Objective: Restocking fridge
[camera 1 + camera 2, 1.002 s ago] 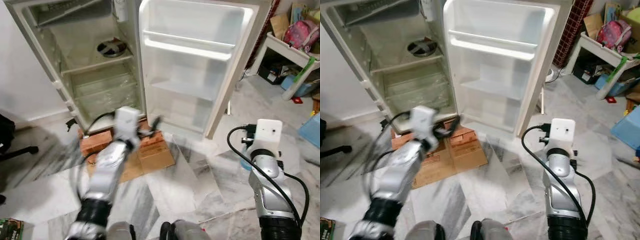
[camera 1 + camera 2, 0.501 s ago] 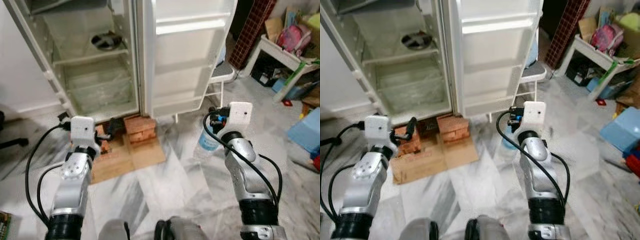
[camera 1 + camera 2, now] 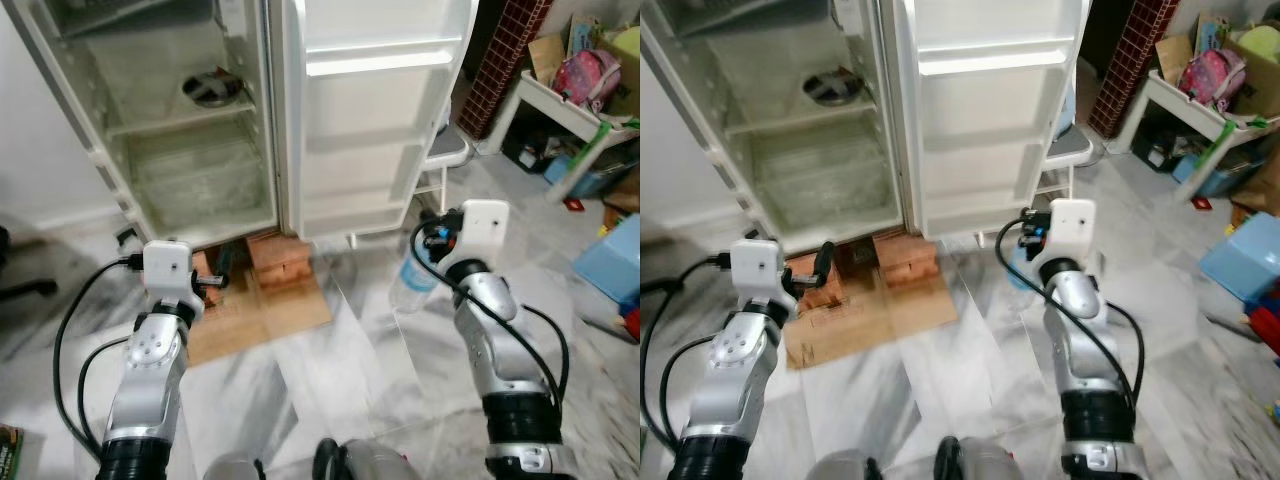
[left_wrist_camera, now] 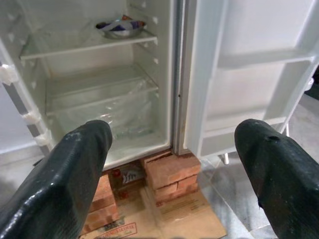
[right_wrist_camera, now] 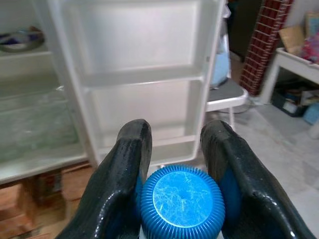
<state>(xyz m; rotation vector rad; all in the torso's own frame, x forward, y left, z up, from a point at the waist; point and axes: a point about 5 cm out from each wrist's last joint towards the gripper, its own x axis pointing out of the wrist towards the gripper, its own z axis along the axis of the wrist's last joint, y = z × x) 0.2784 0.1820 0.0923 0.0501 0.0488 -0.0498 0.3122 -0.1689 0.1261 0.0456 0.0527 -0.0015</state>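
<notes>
The fridge stands open, its door [image 3: 370, 110] swung to the right with bare white shelves. Inside, a bowl [image 3: 212, 90] rests on a glass shelf above a clear crisper drawer [image 3: 195, 180]. My right gripper [image 5: 177, 137] is shut on a clear plastic bottle [image 3: 410, 285], its fingers pinching just under the blue cap [image 5: 182, 196], low in front of the door's bottom shelf. My left gripper [image 4: 174, 134] is open and holds nothing. It hovers near the floor, facing the fridge's lower compartment.
The fridge sits on stacked red bricks [image 3: 280, 265] with flattened cardboard [image 3: 270, 315] on the marble floor. A white stool [image 3: 445, 150] stands behind the door. At the right are a white table [image 3: 560, 95] with a pink bag [image 3: 590, 75], and a blue box [image 3: 615, 265].
The fridge door has swung wider open, so it now faces me. My left arm swung from the middle to the left and settled. The right gripper carried the bottle nearer the door.
</notes>
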